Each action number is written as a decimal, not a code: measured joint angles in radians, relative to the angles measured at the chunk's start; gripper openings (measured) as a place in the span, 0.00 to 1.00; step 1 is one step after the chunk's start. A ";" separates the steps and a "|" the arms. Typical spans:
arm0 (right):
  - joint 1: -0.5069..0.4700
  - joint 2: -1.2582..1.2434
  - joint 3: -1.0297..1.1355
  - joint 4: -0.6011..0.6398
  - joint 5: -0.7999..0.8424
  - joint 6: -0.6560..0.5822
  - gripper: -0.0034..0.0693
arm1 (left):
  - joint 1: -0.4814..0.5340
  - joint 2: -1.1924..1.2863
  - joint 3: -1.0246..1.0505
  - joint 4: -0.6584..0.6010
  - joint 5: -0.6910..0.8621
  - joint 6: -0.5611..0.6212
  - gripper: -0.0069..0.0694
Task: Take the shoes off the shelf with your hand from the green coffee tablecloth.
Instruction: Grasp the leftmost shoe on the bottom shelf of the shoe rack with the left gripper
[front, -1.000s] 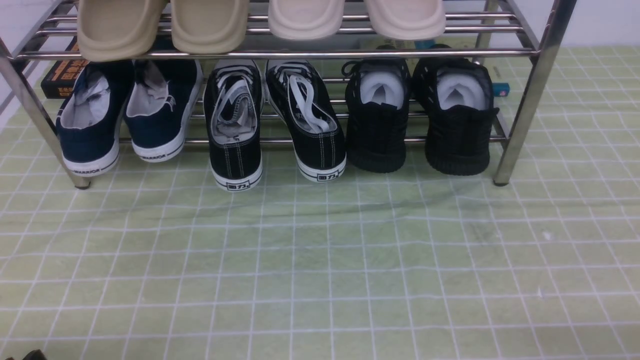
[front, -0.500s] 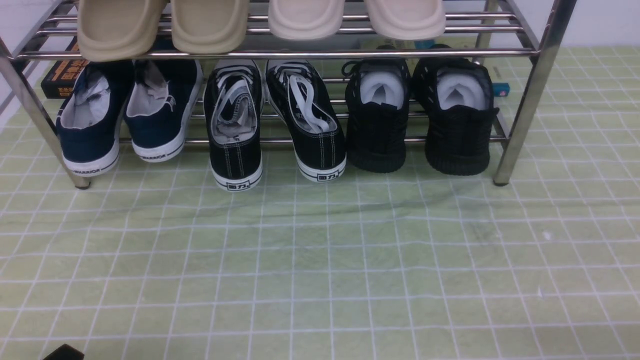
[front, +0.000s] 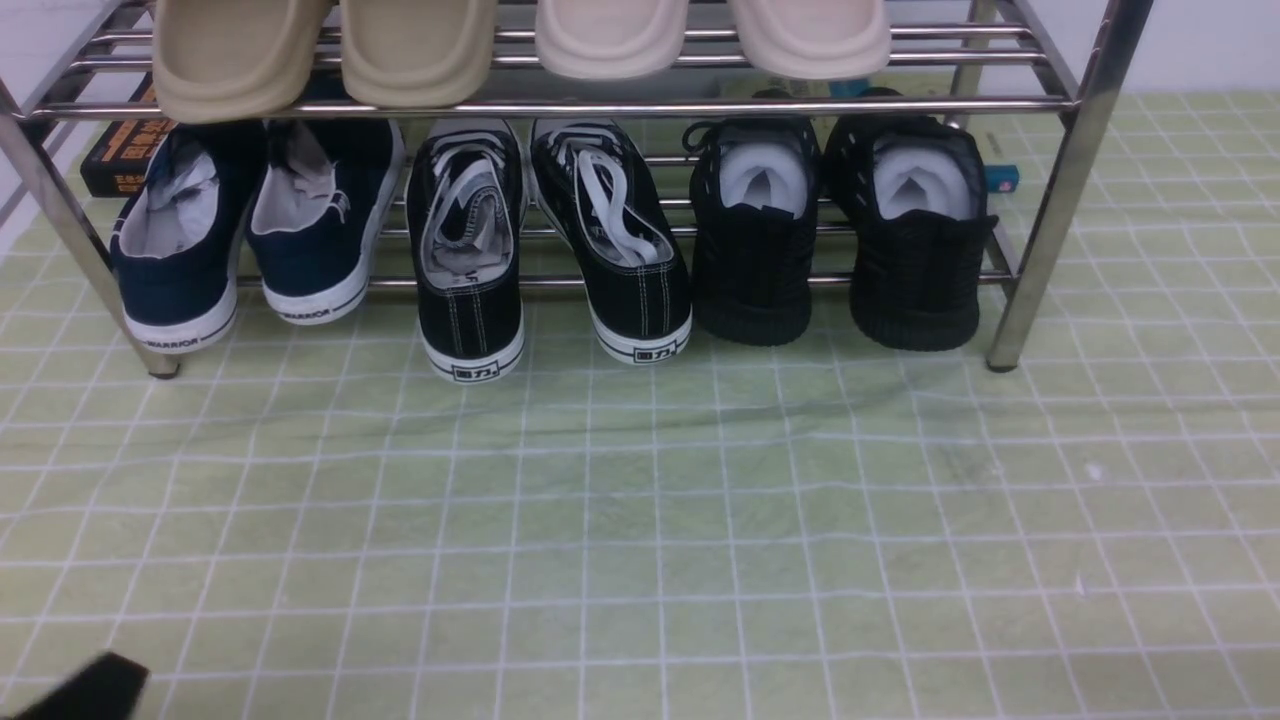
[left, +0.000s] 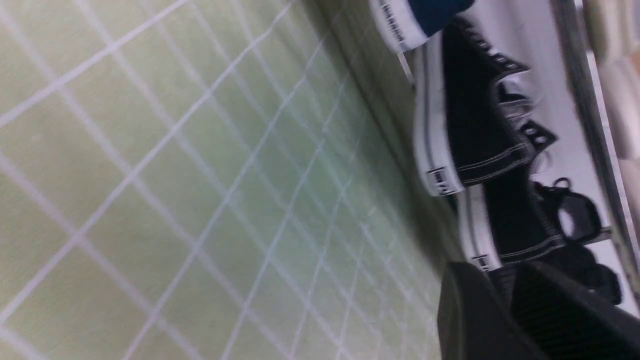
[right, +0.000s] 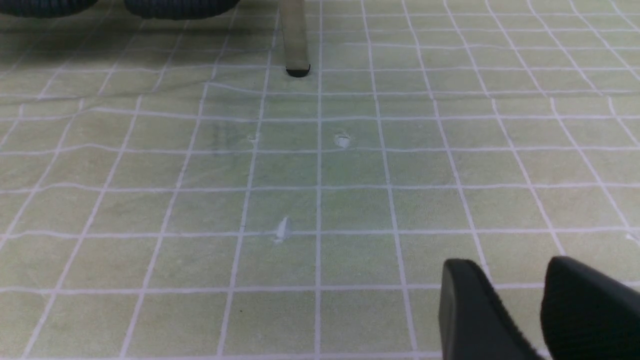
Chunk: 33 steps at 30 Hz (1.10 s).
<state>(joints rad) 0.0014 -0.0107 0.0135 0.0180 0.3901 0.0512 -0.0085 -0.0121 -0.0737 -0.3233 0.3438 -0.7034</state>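
The navy-blue shoes stand side by side at the left end of the shelf's (front: 1050, 200) lower tier, the left one (front: 180, 240) beside the right one (front: 320, 220), heels toward me, paper stuffing inside. One white-soled navy heel (left: 430, 15) shows in the left wrist view. My left gripper (front: 85, 690) shows only as a black tip at the bottom left corner of the front view, low over the green tablecloth (front: 640, 520) and far from the shoes. In its wrist view (left: 500, 285) the jaws stand slightly apart and empty. My right gripper (right: 520, 285) is open and empty over the cloth.
Black lace-up sneakers (front: 540, 240) and all-black knit sneakers (front: 840, 230) fill the lower tier's middle and right. Beige slippers (front: 330, 50) and cream slippers (front: 710, 35) sit on the top tier. A dark box (front: 125, 155) lies behind the shelf. The shelf's right leg (right: 295, 35) stands ahead of my right gripper.
My left gripper's black tip has risen further into the bottom left corner of the front view. The shoes and shelf have not moved.
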 joint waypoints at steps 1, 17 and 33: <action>0.000 0.000 0.000 0.000 0.000 0.000 0.38 | 0.000 0.002 -0.031 0.010 0.009 0.006 0.23; 0.000 0.000 0.000 0.000 0.000 0.000 0.38 | 0.000 0.837 -0.682 0.348 0.592 0.196 0.10; 0.000 0.000 0.000 0.000 0.000 0.000 0.38 | 0.000 1.374 -1.146 0.441 0.464 0.263 0.57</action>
<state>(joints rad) 0.0014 -0.0107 0.0135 0.0180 0.3901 0.0512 -0.0085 1.3619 -1.2197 0.1178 0.8077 -0.4403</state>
